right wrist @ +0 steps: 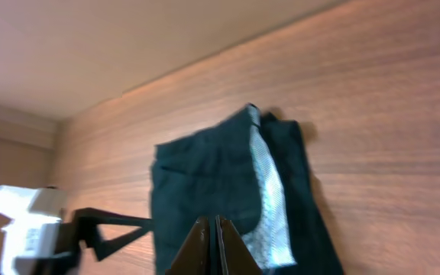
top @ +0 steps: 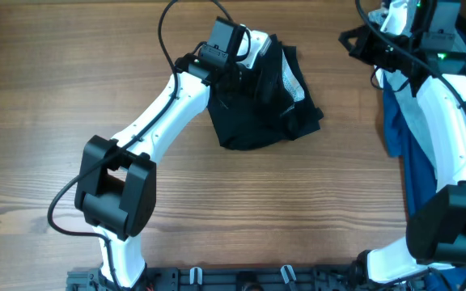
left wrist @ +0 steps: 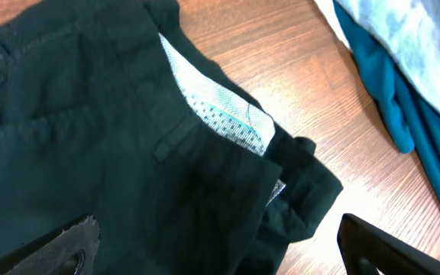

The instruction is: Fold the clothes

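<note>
Three garments are lying on one wooden table (top: pixel 47 89): one black garment (top: pixel 261 105) near the middle of the far edge, and one royal blue garment (top: pixel 417 186) and one pale denim garment (top: pixel 417 109) along the right edge. Two robot arms (top: pixel 160 113) (top: pixel 459 121) are reaching over it.

table (top: pixel 241 202): brown wood grain | beyond its edge: plain beige surface (right wrist: pixel 90 46)

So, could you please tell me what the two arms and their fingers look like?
Both arms have white tubular links with chunky black joint housings: left arm, right arm. Thin black cables loop along them. The left fingers are flat black blades; the right fingers taper to points. A small green light glows near the right wrist.
</note>
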Robot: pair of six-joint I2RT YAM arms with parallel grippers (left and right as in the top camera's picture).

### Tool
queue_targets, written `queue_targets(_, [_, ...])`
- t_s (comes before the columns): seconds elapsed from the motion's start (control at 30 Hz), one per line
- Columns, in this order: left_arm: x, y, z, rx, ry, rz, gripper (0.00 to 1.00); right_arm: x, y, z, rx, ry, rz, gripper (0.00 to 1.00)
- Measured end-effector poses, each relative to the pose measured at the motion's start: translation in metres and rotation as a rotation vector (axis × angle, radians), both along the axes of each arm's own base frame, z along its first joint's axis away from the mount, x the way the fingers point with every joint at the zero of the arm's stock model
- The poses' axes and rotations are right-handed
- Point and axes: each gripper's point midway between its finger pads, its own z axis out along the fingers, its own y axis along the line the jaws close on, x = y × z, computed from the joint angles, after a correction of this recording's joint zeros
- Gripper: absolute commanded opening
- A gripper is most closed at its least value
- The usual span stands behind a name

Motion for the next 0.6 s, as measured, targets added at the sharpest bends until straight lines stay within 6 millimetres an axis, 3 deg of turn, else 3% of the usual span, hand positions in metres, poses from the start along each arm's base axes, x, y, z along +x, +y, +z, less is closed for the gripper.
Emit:
queue_targets(0.1, [-0.011, -0.010, -0.009, 0.023, 0.015, -0.044, 1.00, 0.002, -0.006, -0.018, -0.039, 0.038, -0.013, 0.06])
queue_targets(0.3, [-0.055, -0.039, -0.066, 0.204, 0.029, -0.247, 1.00, 0.001, -0.009, -0.026, -0.076, 0.048, -0.005, 0.06])
queue_targets(0.43, [-0.069, -0.027, -0.085, 0.319, 0.036, -0.336, 1.00, 0.000, -0.010, -0.027, -0.088, 0.047, 0.003, 0.06])
queue_targets(0.6, [-0.065, -0.008, -0.094, 0.452, -0.013, -0.378, 1.00, 0.000, -0.010, -0.028, -0.091, 0.047, 0.004, 0.06])
